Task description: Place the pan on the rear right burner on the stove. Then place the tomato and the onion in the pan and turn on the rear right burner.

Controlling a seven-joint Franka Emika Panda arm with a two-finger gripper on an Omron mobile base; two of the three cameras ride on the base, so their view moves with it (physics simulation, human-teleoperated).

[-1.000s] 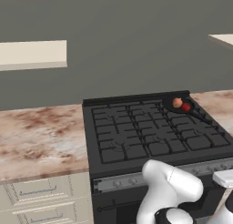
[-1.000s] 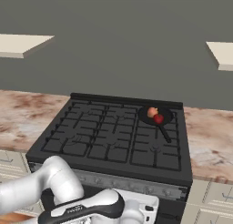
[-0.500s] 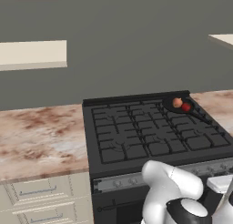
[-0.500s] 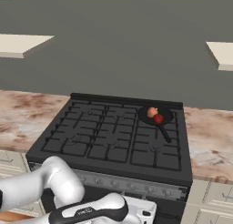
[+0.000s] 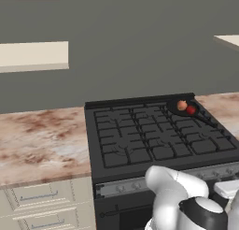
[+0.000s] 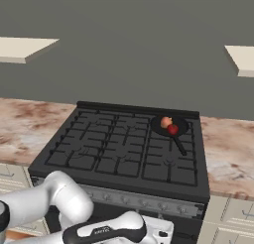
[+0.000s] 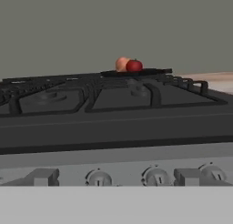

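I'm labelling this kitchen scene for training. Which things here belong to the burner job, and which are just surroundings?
Belongs to the job:
- pan, on the rear right burner
- tomato and onion, both in the pan
- stove and its knob strip

Just surroundings:
- marble counter
- cabinet drawers
- wall shelves

No readable text anywhere (arm's marking blurred).

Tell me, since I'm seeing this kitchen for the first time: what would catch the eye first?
The big black stove between marbled counters, and on its rear right corner a black pan holding a red tomato beside an orange-tan onion. Low in front, the hand view faces the grey knob strip.
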